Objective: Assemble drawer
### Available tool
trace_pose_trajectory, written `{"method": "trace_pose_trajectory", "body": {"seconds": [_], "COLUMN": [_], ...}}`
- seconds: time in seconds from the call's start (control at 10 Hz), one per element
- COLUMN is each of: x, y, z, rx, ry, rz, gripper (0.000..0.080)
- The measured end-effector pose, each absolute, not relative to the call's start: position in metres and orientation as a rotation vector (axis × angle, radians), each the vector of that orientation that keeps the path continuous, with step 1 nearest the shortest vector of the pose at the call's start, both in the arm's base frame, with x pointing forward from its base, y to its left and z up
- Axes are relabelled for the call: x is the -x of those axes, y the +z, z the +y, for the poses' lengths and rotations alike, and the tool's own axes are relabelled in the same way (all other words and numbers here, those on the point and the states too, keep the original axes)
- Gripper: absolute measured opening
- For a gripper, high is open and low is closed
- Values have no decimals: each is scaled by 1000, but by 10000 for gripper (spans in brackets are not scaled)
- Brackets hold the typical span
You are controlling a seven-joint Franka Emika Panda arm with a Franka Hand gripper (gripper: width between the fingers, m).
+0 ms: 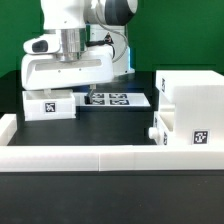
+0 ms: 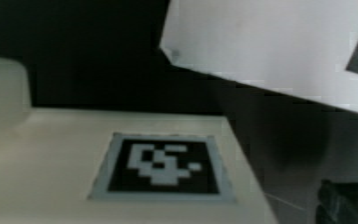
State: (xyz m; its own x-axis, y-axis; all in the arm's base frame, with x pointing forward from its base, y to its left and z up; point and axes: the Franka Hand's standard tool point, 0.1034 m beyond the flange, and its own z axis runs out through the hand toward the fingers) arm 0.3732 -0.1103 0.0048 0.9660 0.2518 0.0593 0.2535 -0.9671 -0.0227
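In the exterior view my gripper (image 1: 70, 57) is down low at the back left. Its fingertips are just above the table. A small white tray box (image 1: 50, 105) with a square tag sits just in front of and below it. A big white drawer box (image 1: 190, 100) with a tag and a small knob stands at the exterior view's right. The wrist view shows a blurred tag (image 2: 158, 165) on a white surface very close below, another white face (image 2: 282, 50) beyond it, and one dark finger (image 2: 345, 195) at the edge.
The marker board (image 1: 115, 98) lies flat on the black table between the two white boxes. A low white border wall (image 1: 100, 155) runs along the front and up the exterior view's left side.
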Motion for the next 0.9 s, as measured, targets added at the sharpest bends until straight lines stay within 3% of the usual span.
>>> {"method": "trace_pose_trajectory", "body": {"seconds": [0.1, 0.4, 0.5, 0.6, 0.7, 0.9], "x": [-373, -374, -374, -375, -376, -378], "y": [5, 5, 5, 5, 5, 6], "z": [-110, -109, -109, -107, -105, -100], "rx": [3084, 3084, 3084, 3083, 3082, 3080], "ry": [-87, -89, -89, -89, -90, -91], "rz": [-398, -400, -402, -407, -413, -427], "gripper": [649, 253, 253, 80, 41, 41]}}
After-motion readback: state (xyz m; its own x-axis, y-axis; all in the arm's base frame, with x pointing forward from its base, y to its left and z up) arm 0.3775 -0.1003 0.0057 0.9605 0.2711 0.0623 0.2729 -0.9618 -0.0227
